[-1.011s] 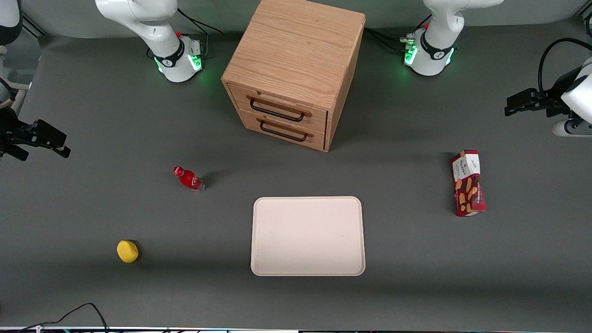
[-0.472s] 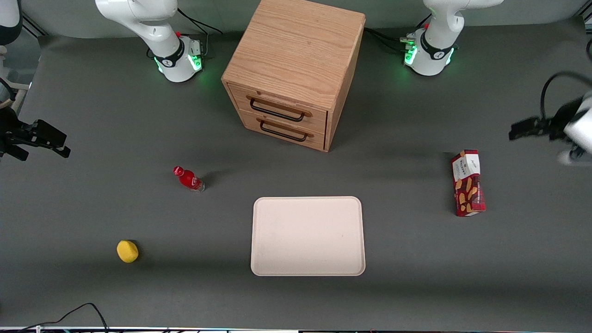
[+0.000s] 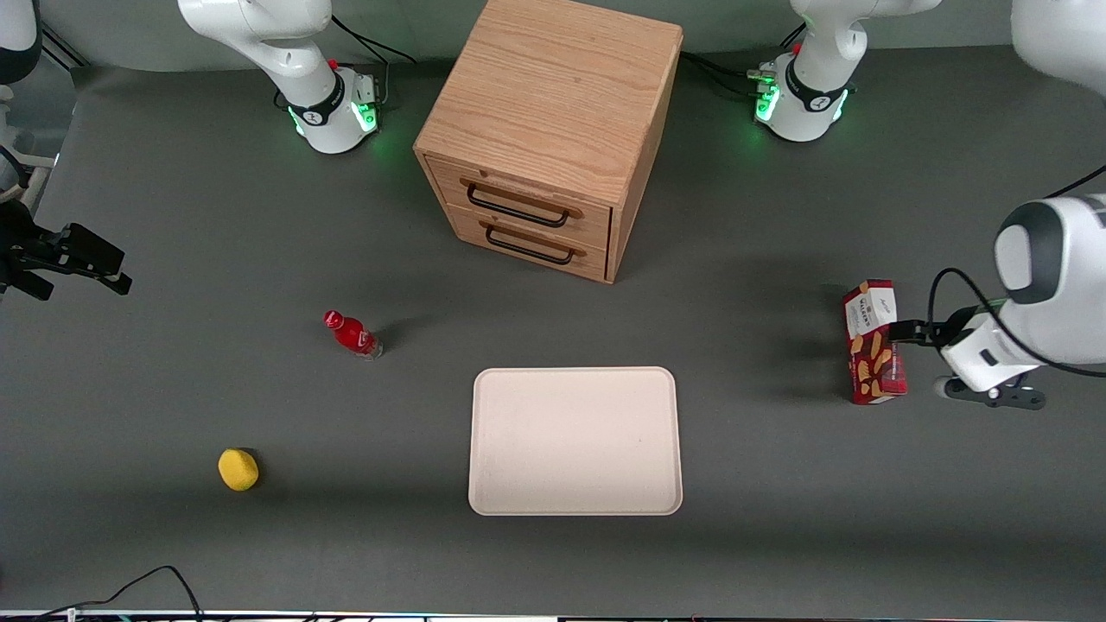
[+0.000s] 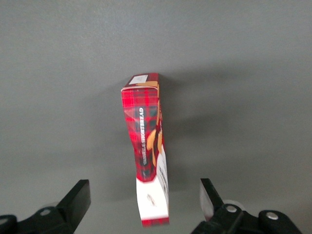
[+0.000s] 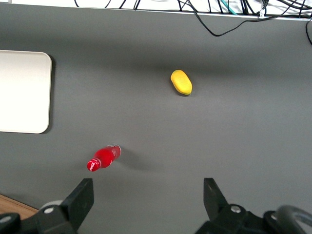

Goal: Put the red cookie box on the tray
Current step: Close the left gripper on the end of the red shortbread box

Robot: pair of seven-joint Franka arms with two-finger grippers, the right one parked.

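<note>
The front camera looks steeply down on the whole bench (image 3: 173, 216) from high up, facing the wooden drawer cabinet (image 3: 544, 130). The left wrist camera looks down close past the open hand (image 4: 146, 207) at the red cookie box (image 4: 146, 146), which both views share. The right wrist camera shares the tray (image 5: 22, 92) with the front one.

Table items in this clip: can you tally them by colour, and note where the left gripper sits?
Red: 2, the red cookie box and a small bottle.
Yellow: 1, a lemon-like fruit.
Cream-white: 1, the tray.
Wood: 1, a drawer cabinet.
Total: 5.
The left gripper hangs open over the box.
</note>
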